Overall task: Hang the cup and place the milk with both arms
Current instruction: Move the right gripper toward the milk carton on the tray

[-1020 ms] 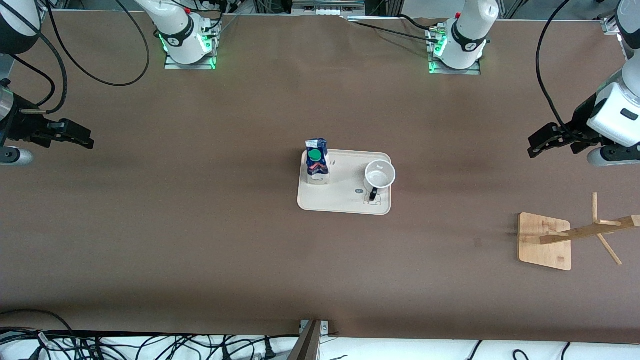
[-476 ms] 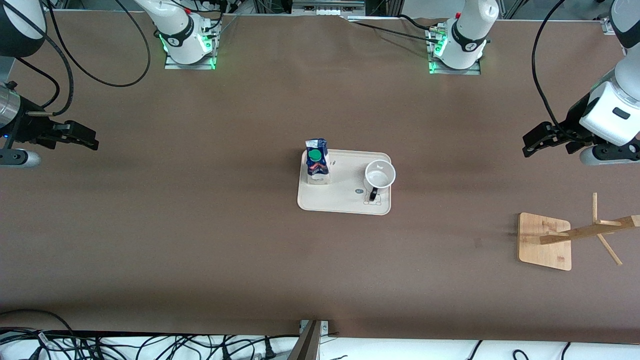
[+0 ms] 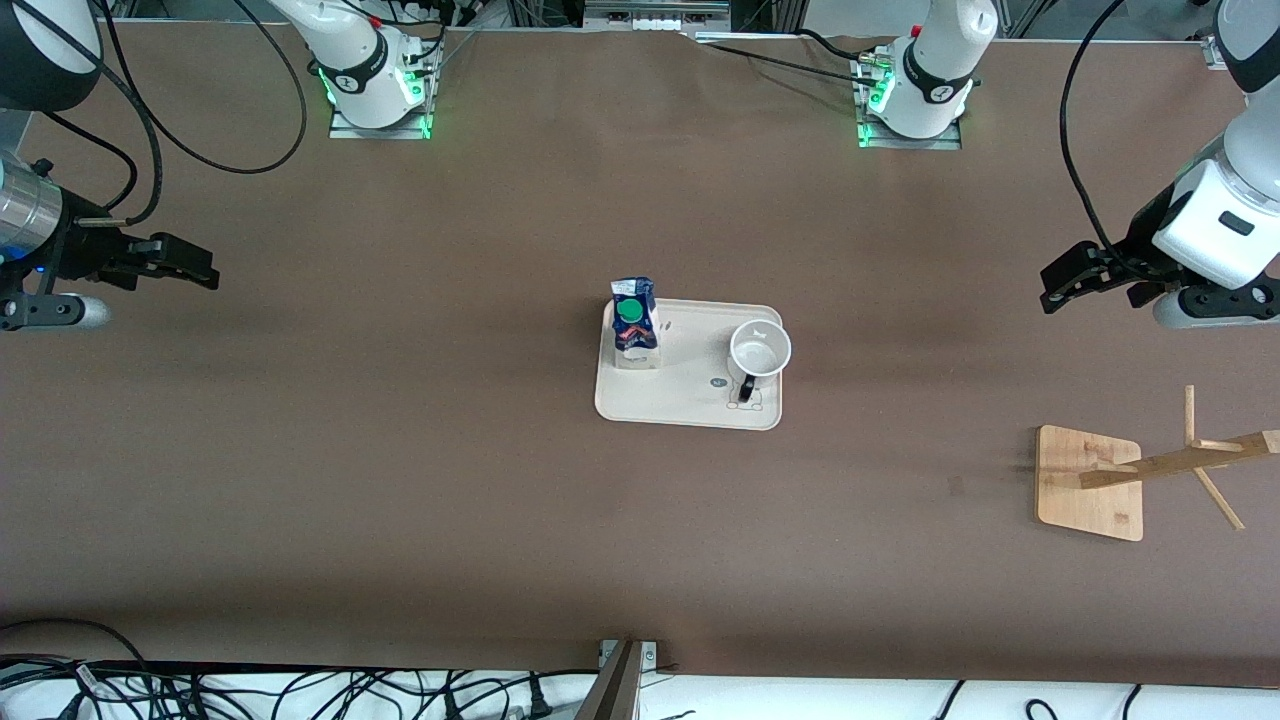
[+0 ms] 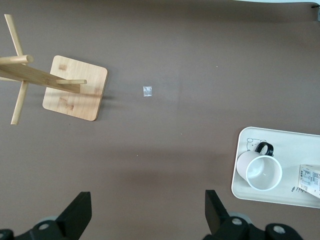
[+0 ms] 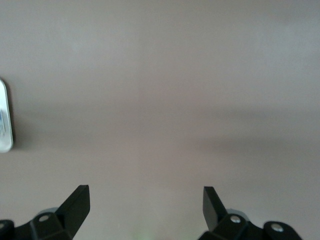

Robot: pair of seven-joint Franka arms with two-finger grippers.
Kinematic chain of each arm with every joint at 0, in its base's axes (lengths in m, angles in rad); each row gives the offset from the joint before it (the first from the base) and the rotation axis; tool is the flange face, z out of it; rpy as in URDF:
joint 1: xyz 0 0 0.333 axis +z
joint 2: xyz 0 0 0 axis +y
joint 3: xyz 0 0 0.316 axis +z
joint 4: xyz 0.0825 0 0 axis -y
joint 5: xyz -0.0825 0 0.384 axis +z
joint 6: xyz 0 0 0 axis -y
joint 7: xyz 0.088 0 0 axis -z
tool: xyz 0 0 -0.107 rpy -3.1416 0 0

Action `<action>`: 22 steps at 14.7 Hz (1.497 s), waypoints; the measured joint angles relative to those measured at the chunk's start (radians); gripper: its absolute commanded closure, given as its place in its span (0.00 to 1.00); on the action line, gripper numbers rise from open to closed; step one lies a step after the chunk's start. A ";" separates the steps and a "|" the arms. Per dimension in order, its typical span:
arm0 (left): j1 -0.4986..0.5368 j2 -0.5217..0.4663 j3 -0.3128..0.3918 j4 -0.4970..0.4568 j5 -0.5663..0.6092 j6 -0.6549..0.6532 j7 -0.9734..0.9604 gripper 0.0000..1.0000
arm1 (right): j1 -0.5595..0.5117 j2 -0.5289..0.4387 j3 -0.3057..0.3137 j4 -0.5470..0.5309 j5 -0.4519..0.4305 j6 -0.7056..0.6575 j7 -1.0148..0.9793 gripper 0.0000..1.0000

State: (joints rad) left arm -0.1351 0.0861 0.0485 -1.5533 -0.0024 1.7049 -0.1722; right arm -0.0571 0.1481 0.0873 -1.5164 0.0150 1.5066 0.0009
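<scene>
**Both grippers open, cup and milk on the tray**

We take the tray [image 3: 690, 405] at mid-table as our landmark. Nearer the front camera than it, toward the left arm's end of the table, stands the wooden rack [image 3: 1090, 482], well apart from the tray. On the tray we see the cup [image 3: 760, 350] upright at the side toward the left arm, its black handle turned toward the front camera. The milk [image 3: 634, 335] stands upright at the tray's other side, toward the right arm. Well apart from the tray, over bare table at its own end, the left gripper [image 3: 1062, 282] hangs with jaws spread wide, holding nothing. The right gripper [image 3: 190, 268] hangs likewise at its end, jaws wide and empty.
</scene>
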 measured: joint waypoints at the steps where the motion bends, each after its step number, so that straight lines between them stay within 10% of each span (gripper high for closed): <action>1: 0.000 0.000 -0.001 0.001 0.000 0.000 0.000 0.00 | 0.000 0.000 0.000 0.000 0.002 -0.016 -0.006 0.00; 22: -0.001 0.000 -0.018 0.004 0.000 0.000 0.000 0.00 | 0.225 0.085 0.013 0.011 0.189 0.239 0.332 0.00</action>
State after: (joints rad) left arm -0.1357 0.0861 0.0309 -1.5493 -0.0024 1.7049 -0.1722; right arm 0.1677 0.2330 0.1008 -1.5054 0.2040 1.7454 0.3328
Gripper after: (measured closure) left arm 0.000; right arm 0.000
